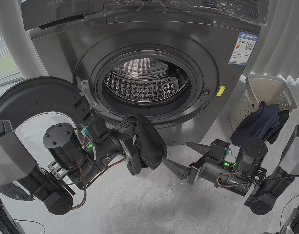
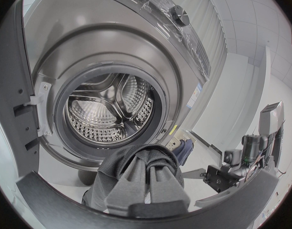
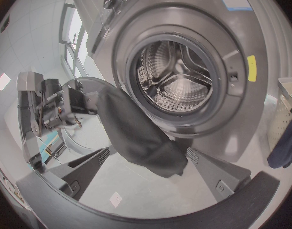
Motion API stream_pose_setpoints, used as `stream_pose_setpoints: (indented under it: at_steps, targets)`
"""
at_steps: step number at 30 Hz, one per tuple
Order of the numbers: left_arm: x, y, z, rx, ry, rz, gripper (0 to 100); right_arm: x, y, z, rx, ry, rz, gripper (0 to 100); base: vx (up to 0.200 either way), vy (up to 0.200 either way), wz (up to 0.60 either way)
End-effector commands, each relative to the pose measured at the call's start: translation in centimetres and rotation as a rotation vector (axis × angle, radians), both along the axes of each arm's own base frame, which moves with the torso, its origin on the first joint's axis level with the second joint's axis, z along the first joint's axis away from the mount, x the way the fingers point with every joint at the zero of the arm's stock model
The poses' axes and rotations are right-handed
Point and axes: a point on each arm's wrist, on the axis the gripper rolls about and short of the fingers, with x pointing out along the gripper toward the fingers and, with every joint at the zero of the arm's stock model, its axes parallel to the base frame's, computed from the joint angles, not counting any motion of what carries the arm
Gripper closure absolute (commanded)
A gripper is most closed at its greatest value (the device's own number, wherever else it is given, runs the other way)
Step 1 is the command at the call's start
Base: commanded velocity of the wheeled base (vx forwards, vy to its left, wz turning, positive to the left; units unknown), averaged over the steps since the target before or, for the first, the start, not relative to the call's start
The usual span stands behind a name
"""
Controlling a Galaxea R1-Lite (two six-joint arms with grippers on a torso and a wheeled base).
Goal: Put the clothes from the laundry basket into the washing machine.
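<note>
left fingers (image 2: pixel 130 185) pinch a soft black cloth (image 1: pixel 149 140) by the big grey metal washing machine (image 1: pixel 175 36), right fingers (image 1: pixel 177 170) wide apart and empty.

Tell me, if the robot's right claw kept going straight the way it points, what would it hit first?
Most likely the black garment hanging from the left gripper: it sits straight ahead of the open right gripper, with the washing machine behind it. Depth is hard to judge.
</note>
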Motion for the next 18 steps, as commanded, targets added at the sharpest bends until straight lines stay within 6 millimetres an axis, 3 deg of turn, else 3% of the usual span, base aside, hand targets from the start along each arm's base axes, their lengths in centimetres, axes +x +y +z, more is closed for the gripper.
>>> stream_pose_setpoints:
  at_steps: [1,8,14,18]
  targets:
    - [0.7,-0.4,-1.4,0.027,0.028,0.005,100,0.2,2.5,1.6,0.058,-0.067,0.055,0,0.0,0.0,0.0]
    - [0.9,-0.6,-1.1,0.021,0.02,0.006,100,0.7,4.4,2.0,0.086,-0.095,0.089,0,0.0,0.0,0.0]
    - [1.3,-0.3,-0.9,0.013,0.01,0.02,100,0.7,4.8,1.6,0.08,-0.087,0.096,0,0.0,0.0,0.0]
    - [1.2,-0.2,-0.5,0.006,0.001,0.023,100,1.8,5.3,1.0,0.08,-0.088,0.078,0,0.0,0.0,0.0]
